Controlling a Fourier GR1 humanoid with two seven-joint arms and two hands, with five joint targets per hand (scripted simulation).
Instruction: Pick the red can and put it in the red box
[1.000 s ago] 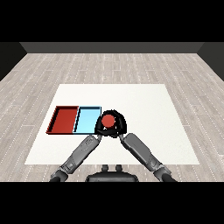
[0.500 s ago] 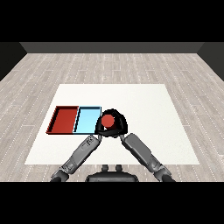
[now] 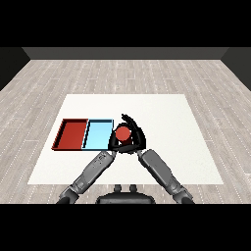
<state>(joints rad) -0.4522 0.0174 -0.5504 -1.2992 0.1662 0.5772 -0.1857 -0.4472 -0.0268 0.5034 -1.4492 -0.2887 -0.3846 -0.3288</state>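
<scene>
The red can (image 3: 122, 133) is held upright between my hands just right of the light blue tray (image 3: 97, 134), above the middle of the table. My right hand (image 3: 136, 133) is at the can's right side, its fingers opening away from it. My left hand (image 3: 113, 142) sits low against the can's left side, next to the blue tray's right edge; whether its fingers are curled is hidden. The red tray (image 3: 72, 134) lies to the left of the blue one with nothing in it.
The two trays lie side by side on the white table (image 3: 166, 117), left of centre. Grey wooden floor (image 3: 44, 78) surrounds the table.
</scene>
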